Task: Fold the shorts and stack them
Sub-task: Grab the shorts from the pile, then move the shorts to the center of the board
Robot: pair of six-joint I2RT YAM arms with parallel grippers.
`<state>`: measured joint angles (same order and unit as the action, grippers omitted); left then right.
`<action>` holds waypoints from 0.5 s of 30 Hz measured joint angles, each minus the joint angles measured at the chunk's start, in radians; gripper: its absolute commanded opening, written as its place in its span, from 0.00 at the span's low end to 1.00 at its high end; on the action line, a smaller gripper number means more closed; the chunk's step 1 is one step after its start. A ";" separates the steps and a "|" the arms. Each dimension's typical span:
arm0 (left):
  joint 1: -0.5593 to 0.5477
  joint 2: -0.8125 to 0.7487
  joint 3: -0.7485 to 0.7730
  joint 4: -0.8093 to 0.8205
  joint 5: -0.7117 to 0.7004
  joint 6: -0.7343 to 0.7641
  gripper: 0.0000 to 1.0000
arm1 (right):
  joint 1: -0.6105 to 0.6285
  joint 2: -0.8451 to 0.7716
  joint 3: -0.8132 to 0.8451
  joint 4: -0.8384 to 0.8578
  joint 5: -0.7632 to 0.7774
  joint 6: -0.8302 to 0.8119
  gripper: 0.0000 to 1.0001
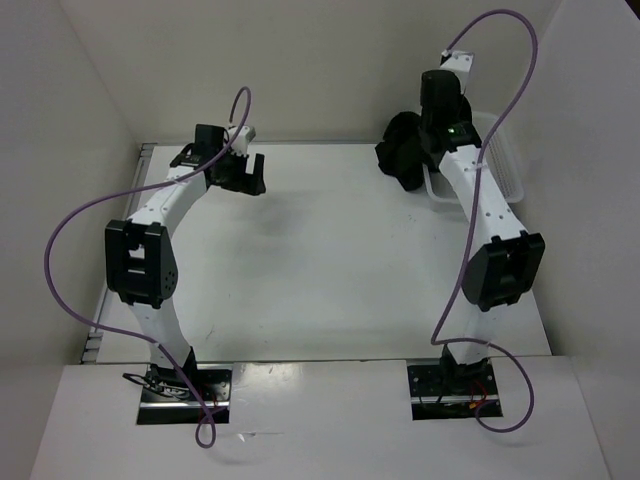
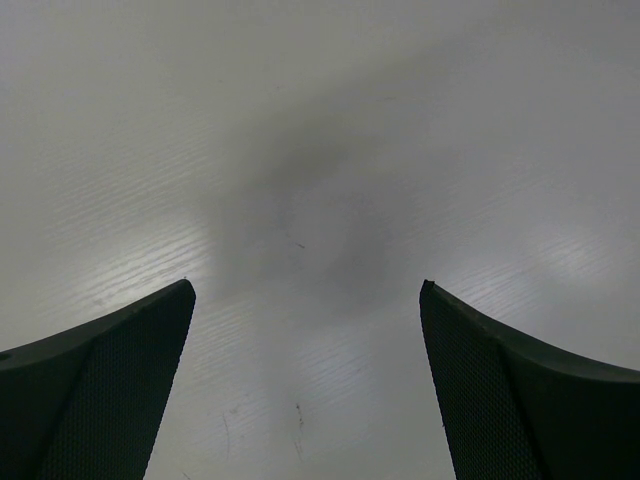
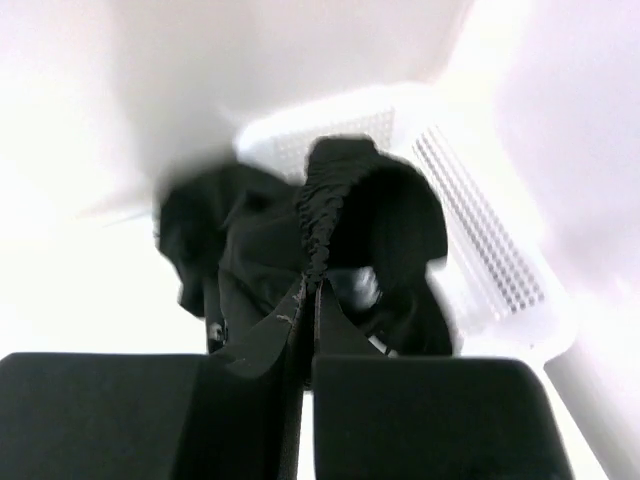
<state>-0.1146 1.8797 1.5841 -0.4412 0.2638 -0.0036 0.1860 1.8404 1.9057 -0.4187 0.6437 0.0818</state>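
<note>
Upper right, the right gripper (image 3: 310,285) pinches the limp black fabric shorts (image 3: 385,215). I'd lift them clear of the white plastic mesh basket (image 3: 490,260). The left gripper (image 2: 306,287) gapes wide.

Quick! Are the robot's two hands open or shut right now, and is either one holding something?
Left gripper: open, holding nothing.
Right gripper: shut, pinching a bunched edge of the shorts.
</note>
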 measured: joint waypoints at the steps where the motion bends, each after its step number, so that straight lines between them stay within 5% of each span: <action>1: 0.000 -0.002 0.004 0.000 0.004 0.000 1.00 | 0.016 -0.029 0.004 0.010 0.000 -0.007 0.01; 9: 0.000 -0.039 0.009 0.000 0.020 0.000 1.00 | 0.057 -0.104 0.202 0.083 -0.034 -0.145 0.01; 15: 0.000 -0.129 -0.003 0.000 -0.003 0.000 1.00 | 0.294 -0.076 0.470 0.119 -0.148 -0.266 0.01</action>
<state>-0.1146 1.7512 1.5810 -0.4412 0.2607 -0.0036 0.4797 1.7641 2.3756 -0.2993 0.4957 -0.1837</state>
